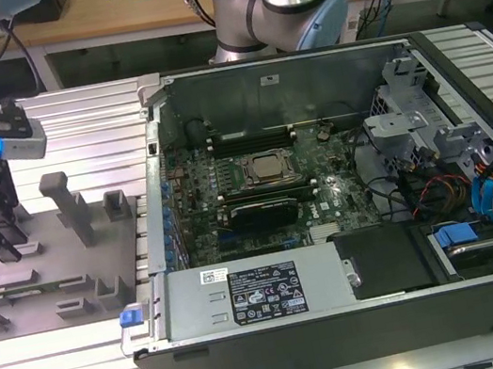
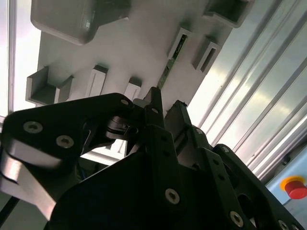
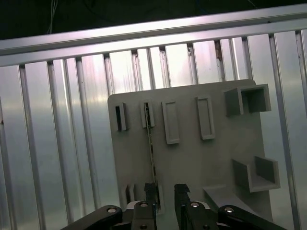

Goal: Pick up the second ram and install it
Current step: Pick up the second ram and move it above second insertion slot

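We hover our gripper (image 3: 165,189), fingers spread, over the second ram (image 3: 150,148) standing on edge in the grey fixture plate (image 3: 196,163). Off-centre, a finger could strike its edge.

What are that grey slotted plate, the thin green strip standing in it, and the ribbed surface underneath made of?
Grey plate: probably plastic, matte and evenly grey, with moulded-looking blocks.
Green strip: seemingly circuit board, but seen edge-on, so hard to confirm.
Ribbed surface: likely aluminium, bright and reflective, with straight grooves.
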### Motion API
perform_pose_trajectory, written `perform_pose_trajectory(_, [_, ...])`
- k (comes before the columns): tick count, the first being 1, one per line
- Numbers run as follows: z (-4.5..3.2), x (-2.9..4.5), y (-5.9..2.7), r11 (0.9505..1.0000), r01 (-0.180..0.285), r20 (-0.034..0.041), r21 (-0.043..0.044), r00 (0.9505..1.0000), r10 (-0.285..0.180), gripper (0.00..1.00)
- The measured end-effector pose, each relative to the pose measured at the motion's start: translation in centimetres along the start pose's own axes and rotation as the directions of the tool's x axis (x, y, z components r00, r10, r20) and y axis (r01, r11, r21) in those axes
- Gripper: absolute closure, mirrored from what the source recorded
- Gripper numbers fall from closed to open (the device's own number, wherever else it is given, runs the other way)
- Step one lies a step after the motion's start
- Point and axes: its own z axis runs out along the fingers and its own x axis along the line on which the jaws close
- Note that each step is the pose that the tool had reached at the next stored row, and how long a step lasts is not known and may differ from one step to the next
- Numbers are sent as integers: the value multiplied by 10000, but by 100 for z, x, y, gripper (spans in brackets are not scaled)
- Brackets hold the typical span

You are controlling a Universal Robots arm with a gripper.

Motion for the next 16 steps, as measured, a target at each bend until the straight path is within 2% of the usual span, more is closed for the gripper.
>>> perform_pose_trajectory(16, [171, 1, -3, 10000, 0, 1, 0, 10000, 0, 72])
